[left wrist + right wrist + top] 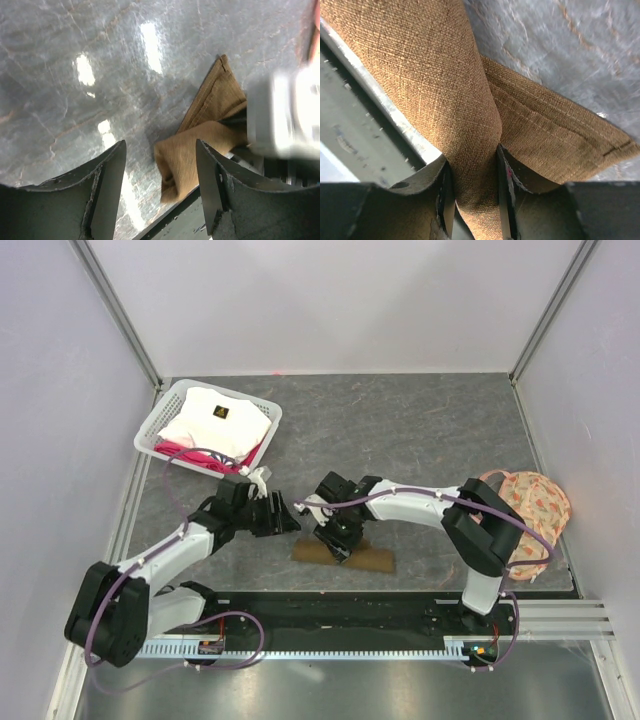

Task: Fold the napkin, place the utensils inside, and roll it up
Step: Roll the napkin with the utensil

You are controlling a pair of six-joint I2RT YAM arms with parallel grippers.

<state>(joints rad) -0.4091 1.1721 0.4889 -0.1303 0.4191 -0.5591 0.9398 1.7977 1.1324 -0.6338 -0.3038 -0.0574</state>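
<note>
The olive-brown napkin (368, 559) lies as a narrow rolled strip at the table's near edge. It also shows in the left wrist view (210, 125) and in the right wrist view (445, 90). My right gripper (338, 544) is shut on the rolled part of the napkin (472, 185), with cloth pinched between both fingers. My left gripper (290, 518) is open and empty, just left of the napkin's end, with its fingers (107, 190) apart above the table. The gold spoon is hidden from every view.
A white basket (168, 415) with a white cloth (215, 420) and pink items stands at the back left. A peach floral fabric piece (530, 515) lies at the right edge. The black rail (330, 612) runs along the near edge, right beside the napkin.
</note>
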